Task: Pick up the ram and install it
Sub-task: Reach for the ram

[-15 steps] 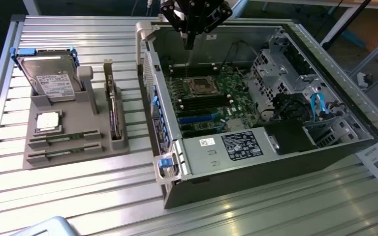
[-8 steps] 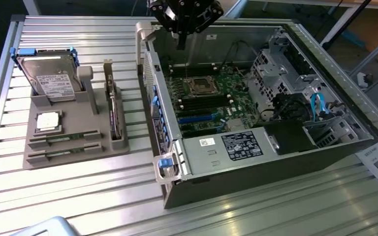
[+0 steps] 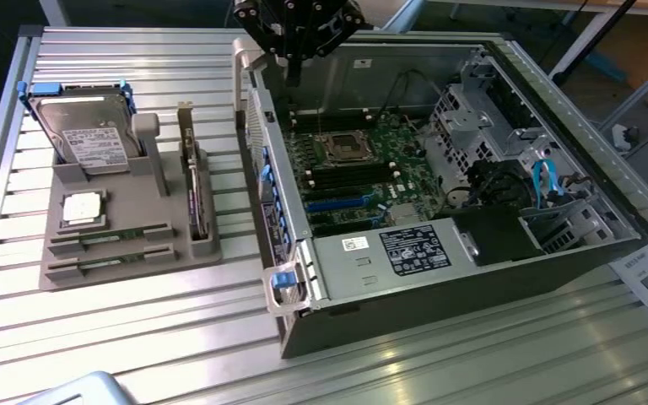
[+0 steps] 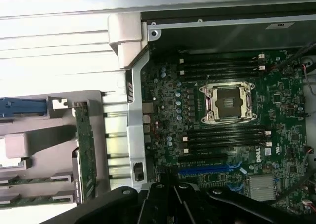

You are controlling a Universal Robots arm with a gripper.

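Two ram sticks lie in slots at the near end of the grey holder, on the exterior view's left. In the wrist view they are thin green strips at the holder's edge. My gripper hangs high over the far wall of the open computer case, well away from the ram. Its fingers are shut with nothing between them. In the wrist view the black gripper sits over the motherboard, whose dark memory slots flank the bare processor socket.
The holder also carries a hard drive with blue rails, a square silver processor chip and an upright green expansion card. Inside the case are a drive cage, blue cables and a silver power unit. Slatted metal table all around.
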